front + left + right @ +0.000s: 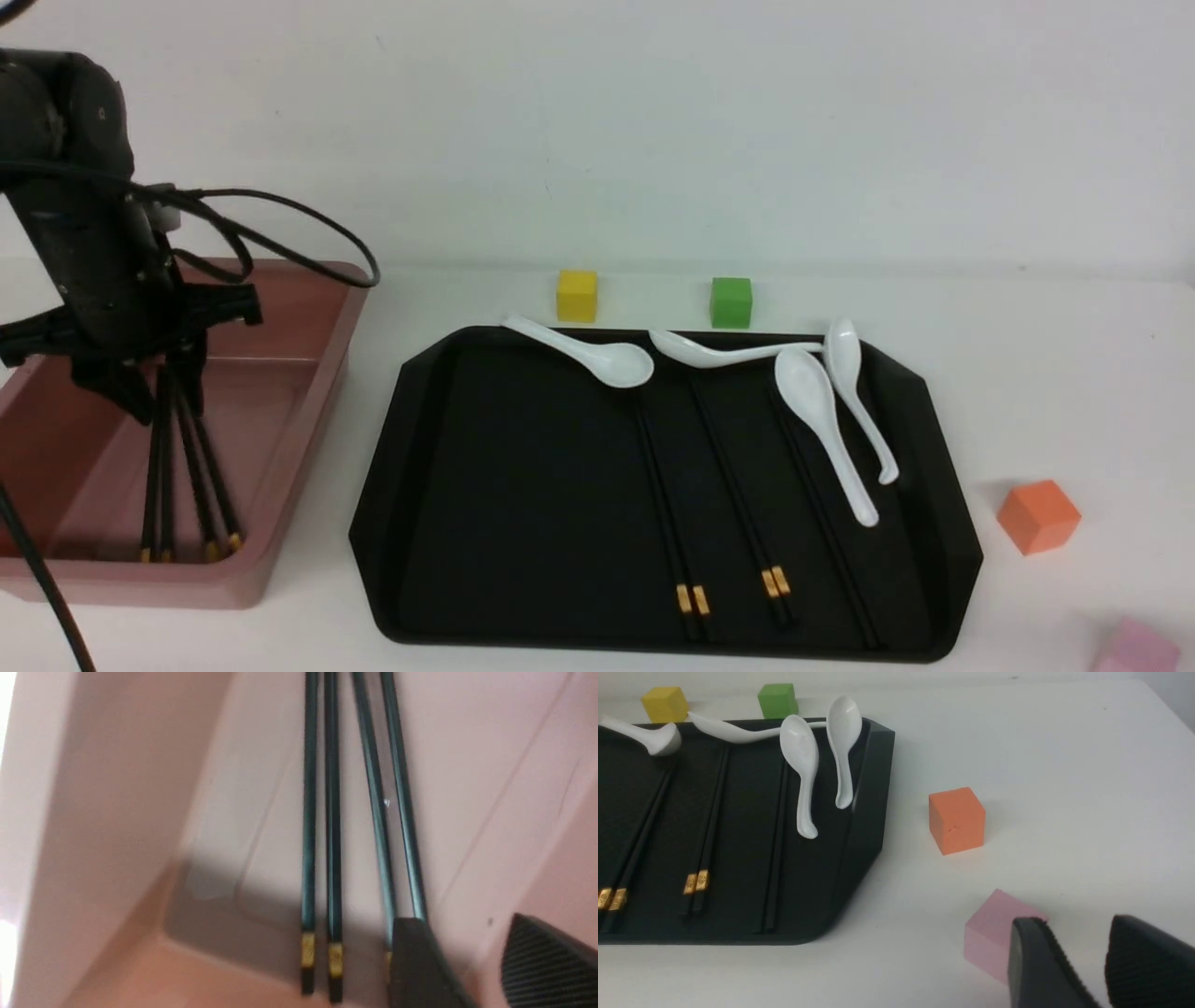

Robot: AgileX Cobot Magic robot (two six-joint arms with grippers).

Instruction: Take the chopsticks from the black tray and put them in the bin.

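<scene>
The black tray (467,485) lies mid-table, also in the right wrist view (866,826). Three pairs of black chopsticks lie on it (667,509) (742,504) (826,523), also in the right wrist view (707,826). The pink bin (308,411) stands at the left. Several chopsticks (187,467) lean inside it, gold bands at the near end (320,835). My left gripper (159,387) hangs over the bin, open (462,952), with the sticks beside one finger. My right gripper (1073,926) is open and empty above the table, out of the front view.
Several white spoons lie at the tray's far edge (607,359) (822,420). A yellow cube (576,296) and a green cube (730,301) stand behind the tray. An orange cube (1038,515) and a small pink cube (994,938) sit right of it.
</scene>
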